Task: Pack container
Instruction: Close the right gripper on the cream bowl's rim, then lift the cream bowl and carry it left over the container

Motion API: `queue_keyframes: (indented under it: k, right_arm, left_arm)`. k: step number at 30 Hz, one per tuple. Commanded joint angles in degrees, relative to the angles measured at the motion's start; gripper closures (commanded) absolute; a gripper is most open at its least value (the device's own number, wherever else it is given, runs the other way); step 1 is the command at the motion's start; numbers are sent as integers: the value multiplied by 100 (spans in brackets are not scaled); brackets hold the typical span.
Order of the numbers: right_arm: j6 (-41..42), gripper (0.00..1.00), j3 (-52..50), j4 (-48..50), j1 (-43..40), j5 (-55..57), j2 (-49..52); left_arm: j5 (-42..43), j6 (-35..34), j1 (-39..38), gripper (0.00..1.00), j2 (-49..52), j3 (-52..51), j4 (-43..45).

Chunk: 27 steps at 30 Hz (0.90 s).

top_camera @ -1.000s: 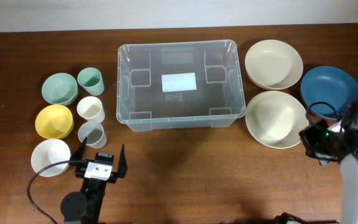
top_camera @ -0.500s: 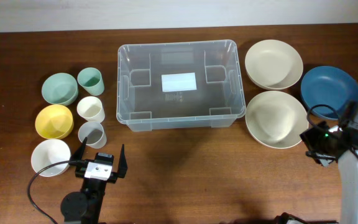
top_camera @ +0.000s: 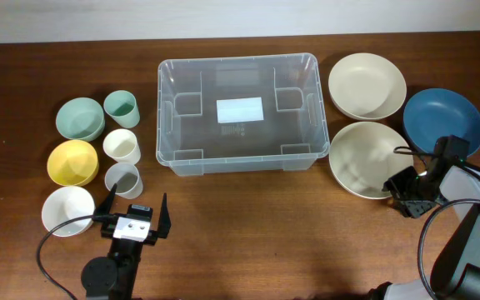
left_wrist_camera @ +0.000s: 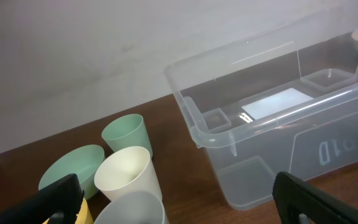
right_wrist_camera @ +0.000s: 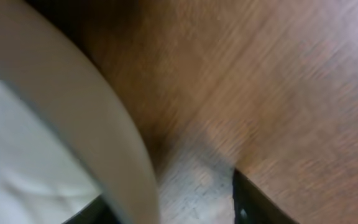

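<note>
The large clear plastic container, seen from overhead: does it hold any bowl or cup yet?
No, through the large clear plastic container only the white label on its base shows; nothing else lies in it.

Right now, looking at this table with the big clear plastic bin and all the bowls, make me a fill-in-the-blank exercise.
The large clear rectangular plastic bin holds no dishes; its base shows only a white ___.
The round yellow bowl sits between the pale green bowl and the white bowl, beside ___ small cups.
The left gripper hovers empty, jaws ___.
The right gripper is at the rim of one of the ___ cream bowls.
Missing: label; three; open; two.
</note>
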Motion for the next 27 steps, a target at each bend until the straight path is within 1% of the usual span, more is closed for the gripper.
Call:
queue_keyframes:
  k: [1,4,6,8,14,19,24,27]
  right_arm:
    - [-9,55,-61,98,-37,-66,76]
    - [-9,55,-63,229,-37,-63,92]
    - [-7,73,-63,278,-37,-68,103]
    - [-4,96,-63,293,-37,-68,107]
    - [-7,96,-63,273,-37,-94,105]
    - [-28,96,-63,199,-37,-363,-17]
    - [-74,96,-63,-127,-37,-540,-566]
    - [-74,96,-63,-278,-37,-610,-1222]
  left_arm:
    - [42,44,24,0,-37,-31,-9]
    - [42,44,24,0,-39,-33,-9]
    - [42,44,24,0,-39,-33,-9]
    - [42,46,24,0,-39,-31,-9]
    - [42,44,24,0,-39,-33,-9]
    - [42,44,24,0,-39,-31,-9]
    - [44,44,24,0,-39,-33,-11]
    - [42,44,24,0,-39,-31,-9]
